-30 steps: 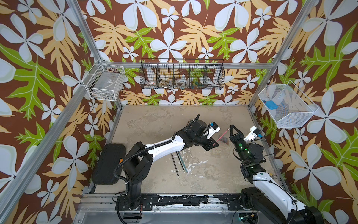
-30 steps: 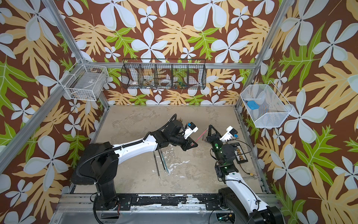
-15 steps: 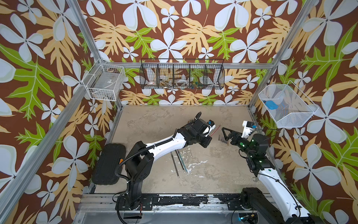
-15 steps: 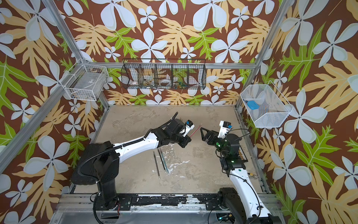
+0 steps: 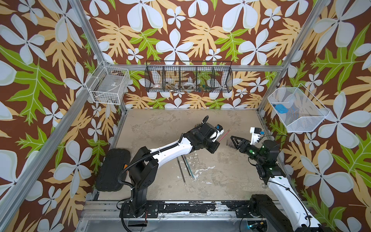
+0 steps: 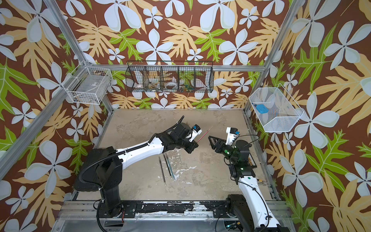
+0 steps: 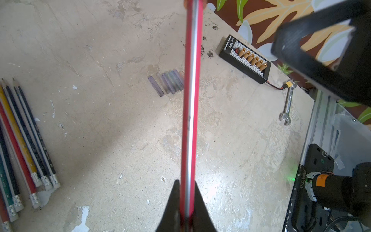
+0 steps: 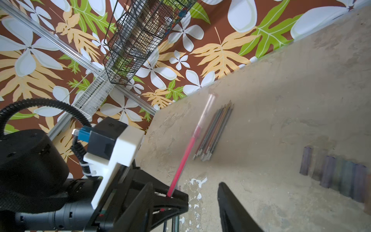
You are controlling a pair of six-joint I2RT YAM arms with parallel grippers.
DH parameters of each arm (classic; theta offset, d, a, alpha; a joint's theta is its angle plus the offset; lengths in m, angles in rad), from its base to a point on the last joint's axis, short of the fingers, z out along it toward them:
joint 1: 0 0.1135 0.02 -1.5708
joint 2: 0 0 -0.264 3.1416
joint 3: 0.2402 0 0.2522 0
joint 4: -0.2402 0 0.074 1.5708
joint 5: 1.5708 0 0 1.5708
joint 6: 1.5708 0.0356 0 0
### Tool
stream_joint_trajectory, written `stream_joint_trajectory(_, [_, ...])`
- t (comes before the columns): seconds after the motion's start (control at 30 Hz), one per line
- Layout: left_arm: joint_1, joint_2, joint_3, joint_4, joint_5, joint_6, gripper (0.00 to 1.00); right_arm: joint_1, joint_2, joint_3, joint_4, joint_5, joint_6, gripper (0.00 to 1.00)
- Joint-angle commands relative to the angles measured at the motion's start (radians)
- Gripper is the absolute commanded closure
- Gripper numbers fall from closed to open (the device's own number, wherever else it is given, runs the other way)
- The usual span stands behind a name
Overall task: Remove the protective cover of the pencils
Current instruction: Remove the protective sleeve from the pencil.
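My left gripper is shut on a red pencil and holds it above the table, slanting up toward the back right. A pale translucent protective cover, blurred, sits on its far end. My right gripper is open just right of the pencil, with nothing between its fingers. Several loose covers lie in a row on the table below it. More pencils lie bunched on the table.
A few pencils lie at mid-table under the left arm. A black connector board and a wrench lie by the right edge. Wire baskets hang on the back and side walls.
My right gripper has opened, and its wrist has come down a little and turned level toward the pencil. The left gripper has shifted the red pencil slightly toward the back.
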Motion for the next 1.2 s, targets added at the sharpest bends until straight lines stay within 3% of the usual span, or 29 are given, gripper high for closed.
stream_joint_trajectory(0.0, [0.001, -0.002, 0.007, -0.003, 0.02, 0.005, 1.0, -0.003, 0.023, 0.033, 0.069, -0.002, 0.038, 0.46])
stream_joint_trajectory(0.4, [0.0, -0.009, 0.01, -0.005, 0.019, 0.003, 1.0, -0.009, 0.159, 0.107, 0.065, -0.008, 0.072, 0.57])
stream_joint_trajectory(0.53, [0.0, -0.02, 0.008, -0.003, 0.017, 0.002, 1.0, -0.01, 0.194, 0.114, 0.07, -0.023, 0.076, 0.65])
stream_joint_trajectory(0.93, [0.0, -0.018, 0.012, -0.005, 0.041, -0.01, 1.0, -0.01, 0.181, 0.098, 0.063, -0.03, 0.085, 0.65])
stream_joint_trajectory(1.17, [0.001, -0.013, 0.012, -0.006, 0.028, -0.007, 1.0, -0.01, 0.172, 0.09, 0.022, 0.034, 0.087, 0.63])
